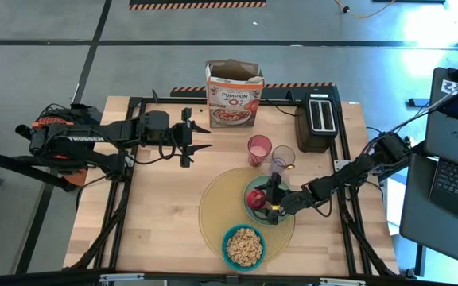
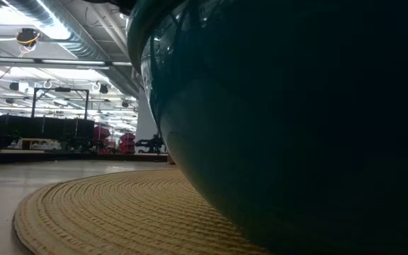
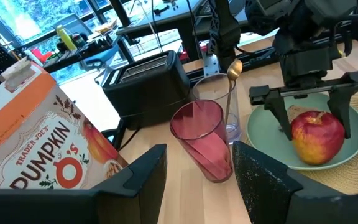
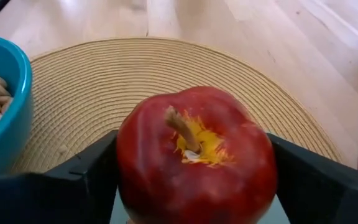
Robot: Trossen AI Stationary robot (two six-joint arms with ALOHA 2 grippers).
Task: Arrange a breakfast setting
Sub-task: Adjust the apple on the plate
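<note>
Round yellow placemat (image 1: 213, 208) carries blue bowl (image 1: 244, 247) of cereal and pale green plate (image 1: 254, 187). Left gripper (image 1: 199, 136) hovers apart near cereal box (image 1: 234, 94), fingers spread. Right gripper (image 1: 267, 199) clamps red apple (image 1: 256, 199) on plate.

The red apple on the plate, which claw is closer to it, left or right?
Right. The right claw straddles the red apple on the pale green plate, fingers either side. The left claw hovers open, far off near the cereal box.
</note>
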